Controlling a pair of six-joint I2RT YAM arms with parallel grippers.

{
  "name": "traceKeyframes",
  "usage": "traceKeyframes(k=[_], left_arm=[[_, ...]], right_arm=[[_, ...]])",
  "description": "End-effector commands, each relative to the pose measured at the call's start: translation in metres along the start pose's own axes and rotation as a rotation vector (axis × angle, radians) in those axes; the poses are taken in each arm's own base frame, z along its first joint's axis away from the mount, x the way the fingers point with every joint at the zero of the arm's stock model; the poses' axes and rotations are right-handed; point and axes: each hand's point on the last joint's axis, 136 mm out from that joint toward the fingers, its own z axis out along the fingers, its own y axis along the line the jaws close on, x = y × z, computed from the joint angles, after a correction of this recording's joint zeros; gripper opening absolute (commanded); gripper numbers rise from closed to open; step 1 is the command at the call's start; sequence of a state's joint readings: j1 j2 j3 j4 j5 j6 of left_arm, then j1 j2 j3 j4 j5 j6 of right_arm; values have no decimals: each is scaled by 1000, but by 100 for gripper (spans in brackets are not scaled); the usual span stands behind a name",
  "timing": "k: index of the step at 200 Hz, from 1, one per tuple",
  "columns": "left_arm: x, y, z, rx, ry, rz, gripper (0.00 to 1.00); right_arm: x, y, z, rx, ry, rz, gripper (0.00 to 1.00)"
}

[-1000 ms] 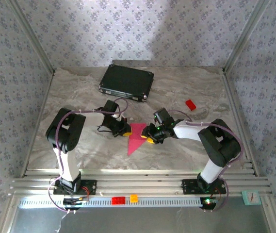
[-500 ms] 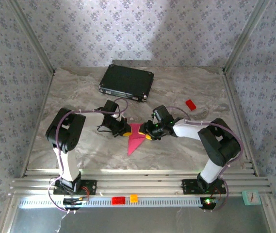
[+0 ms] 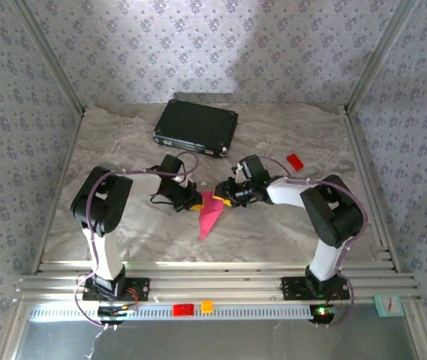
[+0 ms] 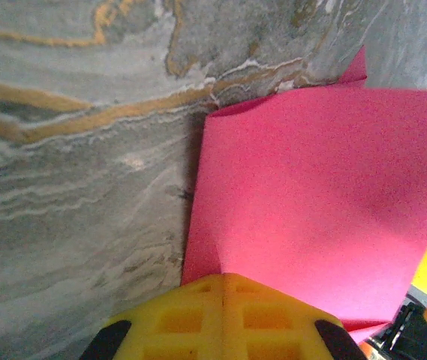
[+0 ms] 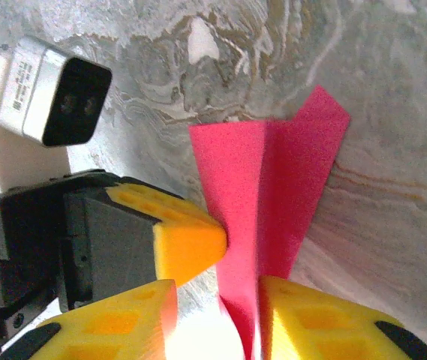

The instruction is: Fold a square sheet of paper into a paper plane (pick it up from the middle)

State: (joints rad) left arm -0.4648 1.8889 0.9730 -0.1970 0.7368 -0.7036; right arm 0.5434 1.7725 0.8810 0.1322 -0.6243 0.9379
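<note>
My right gripper (image 3: 227,199), half open astride the paper (image 3: 208,213) mid-frame, has moved up-left, raising the flap, so the fold is forming; left gripper (image 3: 194,201) shut, pinning the edge.

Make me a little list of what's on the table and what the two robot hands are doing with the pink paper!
Paper: pink sheet, folded to a point, one fold standing up
Left gripper: shut, its yellow tip touching the paper's side
Right gripper: jaws apart, the raised fold between them
Black case: lying flat at the far side, apart from the paper
Red block: alone on the table beyond the right arm
Table: grey marble pattern
</note>
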Motion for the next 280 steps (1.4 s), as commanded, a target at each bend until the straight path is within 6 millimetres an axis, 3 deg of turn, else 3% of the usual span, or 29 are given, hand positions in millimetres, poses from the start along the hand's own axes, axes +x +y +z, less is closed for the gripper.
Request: traceKeyframes(k=[1,29,100,140,156,212,249,280], left_arm=[[8,33,9,-86,29,-57,0],[7,32,8,-86,27,-55,0],[4,26,6,-73,27,-44,0],[4,24,4,-72,22,-40,1],[2,16,-1,-58,5,-20,2],[-11,-27,-34,0,-123,145,20],[1,-40,-39,-17,-152,267,25],[13,-44,-38,-48,-178,363,26]], right_arm=[[-5,0,0,-14,22,-20,33],[-7,-7,2,0,39,-3,29],[-7,-4,13,-38,90,-9,22],[-6,-8,10,-20,85,-5,10],[-8,-9,6,-7,68,-6,4],[-16,-9,-15,9,-118,117,0],[-22,-17,-28,-21,-279,238,0],[-17,-25,-33,26,-313,259,0]])
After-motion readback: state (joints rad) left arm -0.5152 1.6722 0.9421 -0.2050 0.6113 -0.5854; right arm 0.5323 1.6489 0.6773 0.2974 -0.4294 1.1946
